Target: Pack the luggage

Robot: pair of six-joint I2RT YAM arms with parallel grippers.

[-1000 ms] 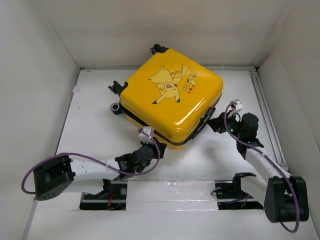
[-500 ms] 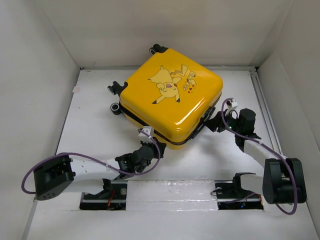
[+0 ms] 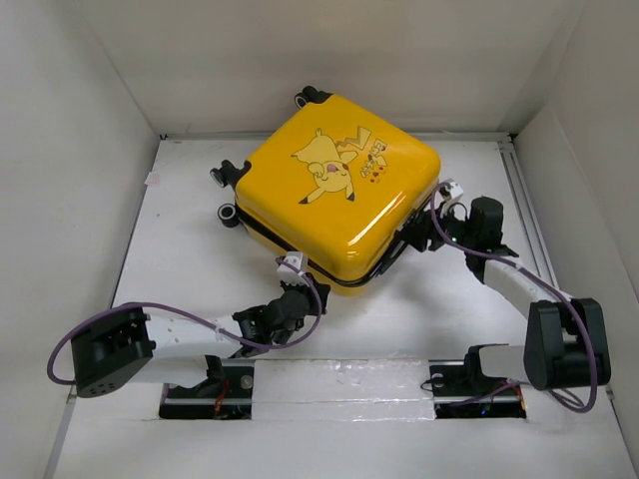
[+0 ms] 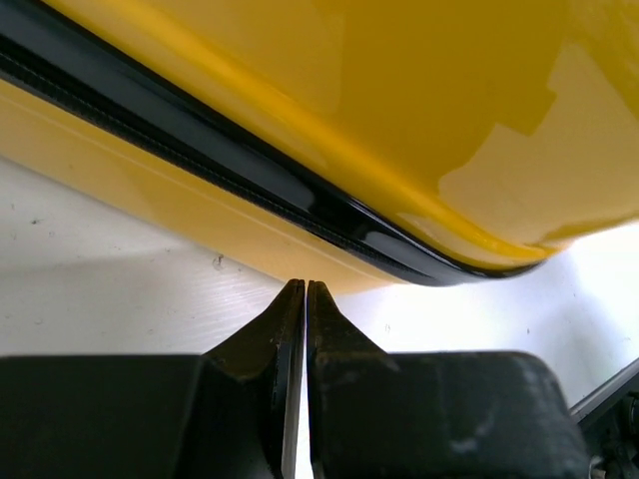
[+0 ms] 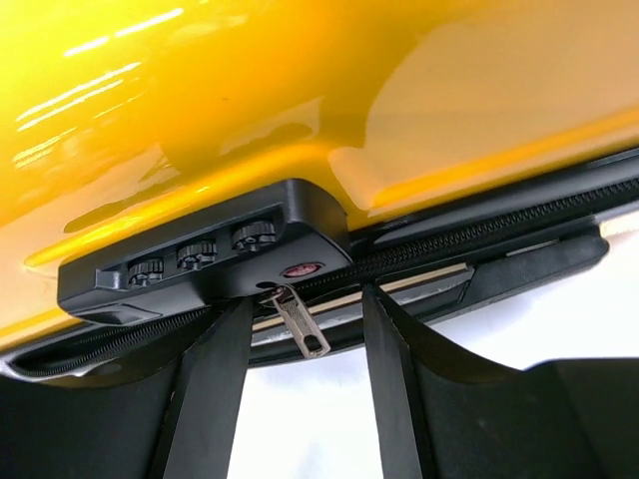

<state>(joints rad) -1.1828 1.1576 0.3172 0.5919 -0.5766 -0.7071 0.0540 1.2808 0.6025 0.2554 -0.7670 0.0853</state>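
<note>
Luggage: the yellow hard-shell luggage (image 3: 334, 195) lies flat on the counter (image 3: 180, 259), printed shell up, lid down; its wheels (image 3: 232, 175) point to the far left; one corner faces the arms.
Left end effector: the left end effector (image 4: 305, 286) has its fingers pressed together with nothing between them; the tips hover above the counter, just short of the case's near edge, below the black zipper seam (image 4: 250, 180).
Right end effector: the right end effector (image 5: 305, 299) stands with its fingers apart at the case's right side; they straddle the zipper pull (image 5: 303, 321) without touching it.
Zipper pull: small metal tab hanging free just under the combination lock (image 5: 200, 254); it tilts slightly toward the right finger.
Step in hand: probably taking hold of the pull to run the zipper; whether to open or to finish closing cannot be told from here.
How to do it well: centre the tab between the fingers before closing; close on the flat of the tab, not on the lock housing; pull along the line of the teeth, not outward, so the slider does not bind.
Bracing: the shell is glossy and sits on a smooth counter, so it will likely slide when pulled; the left end effector against the near edge could steady it.
Risk: the thin tab may swing aside as the fingers close; a slow close suits it.
</note>
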